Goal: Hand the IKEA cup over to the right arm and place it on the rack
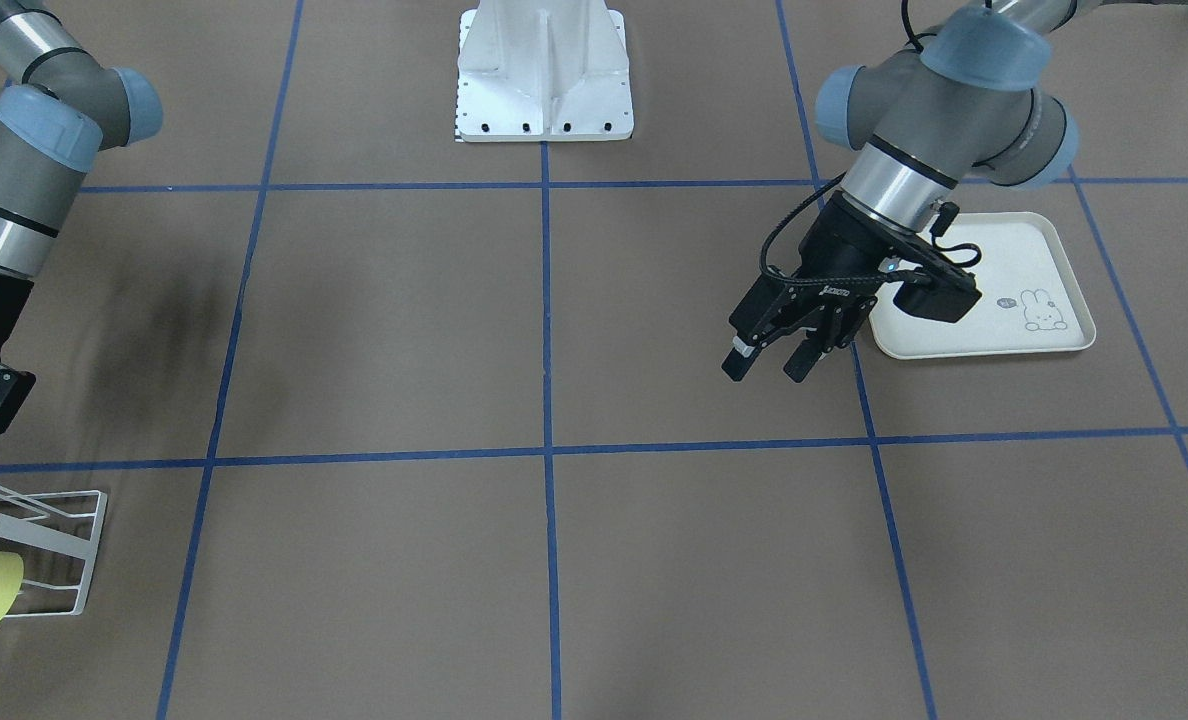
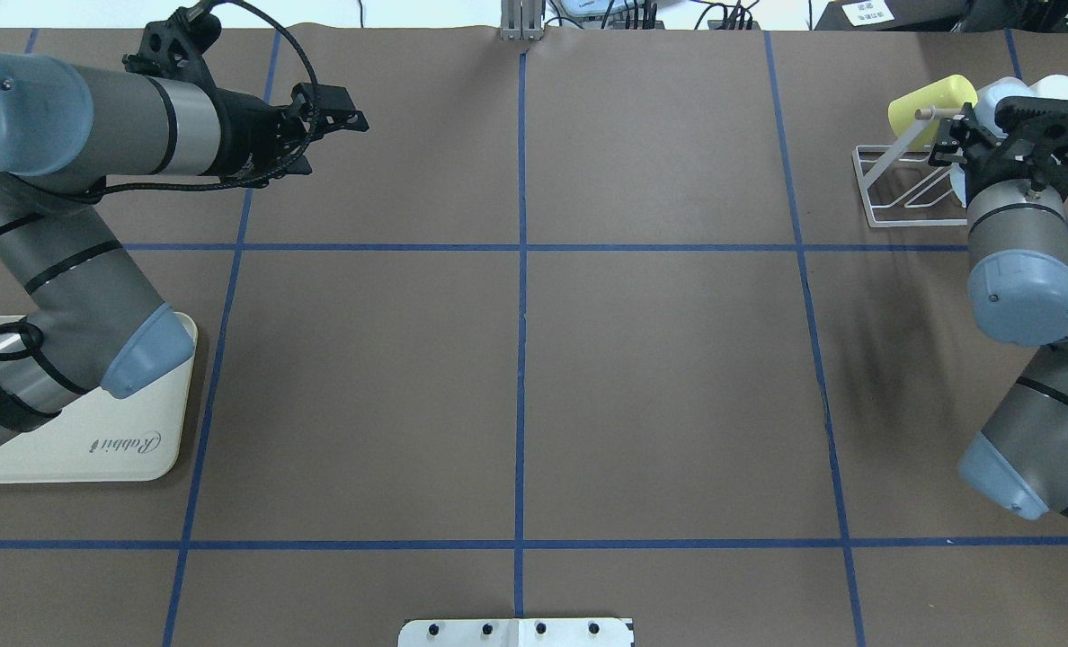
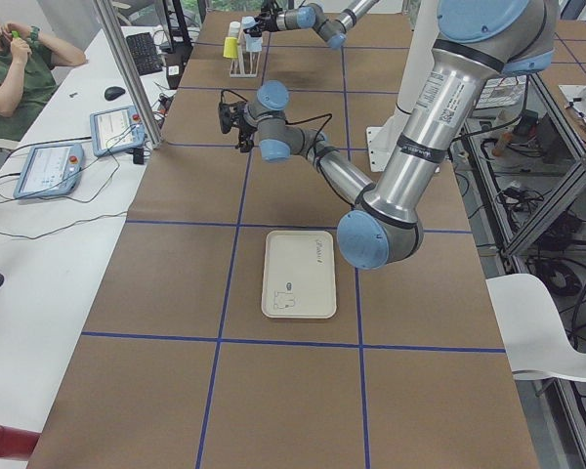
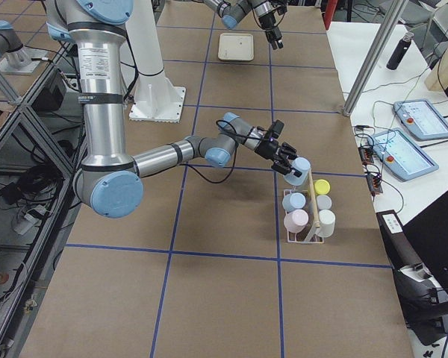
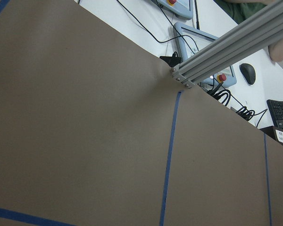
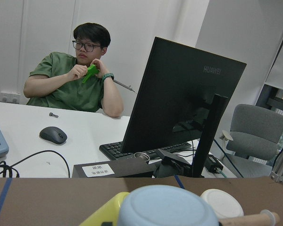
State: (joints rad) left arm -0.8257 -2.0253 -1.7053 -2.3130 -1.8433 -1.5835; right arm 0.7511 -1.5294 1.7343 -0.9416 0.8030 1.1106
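My right gripper (image 4: 286,158) closed on light-blue IKEA cup (image 4: 301,165), held just above rack (image 1: 92,550), peg (image 6: 247,220) close beside. Advise: align with free slot, lower slowly, clear yellow cup (image 2: 930,101), then release. My left gripper (image 1: 766,362) spread, empty

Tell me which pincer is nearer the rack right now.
Right. The right pincer hangs just over the rack, gripping a light-blue cup; the left pincer is far across the table, open, beside the rabbit tray.

tbl cover (image 1: 394,320): matt brown paper | rack (image 1: 92,548): white-coated wire, wood peg (image 2: 925,113) | tray (image 1: 1014,260): smooth plastic
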